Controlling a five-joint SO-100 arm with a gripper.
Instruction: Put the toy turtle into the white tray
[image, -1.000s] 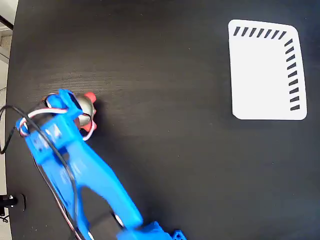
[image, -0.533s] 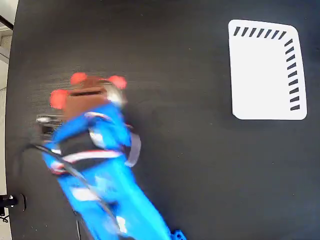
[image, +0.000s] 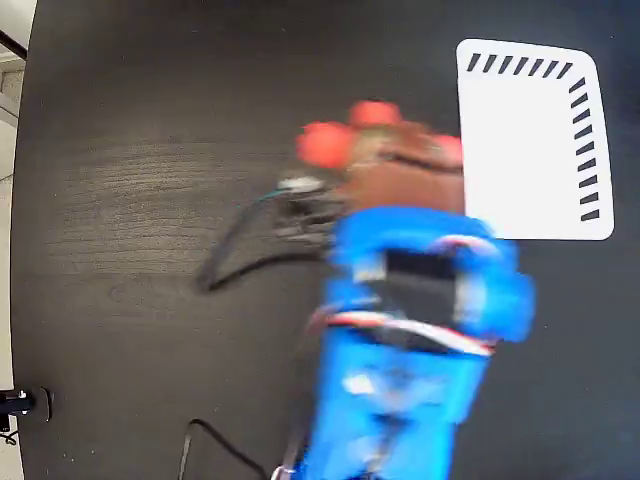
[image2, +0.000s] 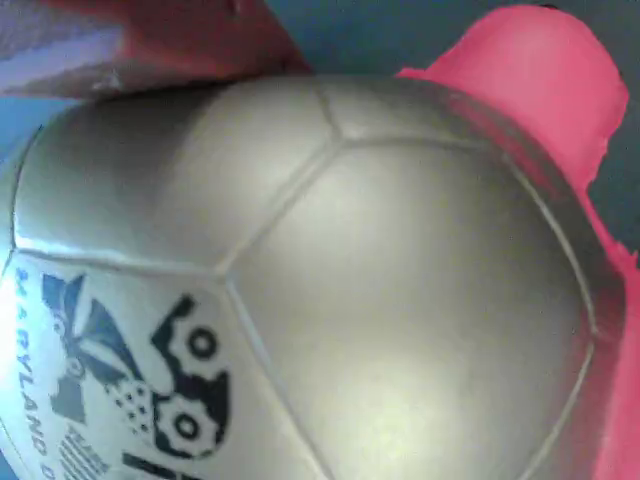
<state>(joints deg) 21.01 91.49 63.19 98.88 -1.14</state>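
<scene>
The toy turtle (image: 372, 138) hangs above the black table in the fixed view, blurred by motion, with its red-orange legs sticking out just left of the white tray (image: 520, 150). My blue gripper (image: 400, 178) is shut on it from below in the picture. In the wrist view the turtle's silver-beige shell (image2: 330, 280) with its dark printed mark fills nearly the whole frame, with a red-orange limb (image2: 530, 90) at the upper right. The tray lies flat at the upper right, with dark stripes along its top and right edges and nothing in it.
A dark cable (image: 238, 245) trails from the arm across the middle of the table. The blue arm body (image: 410, 370) covers the lower centre. The table's left edge (image: 22, 200) runs down the far left.
The arm has lifted the turtle from the table's left side and swung it right, up to the tray's left edge.
</scene>
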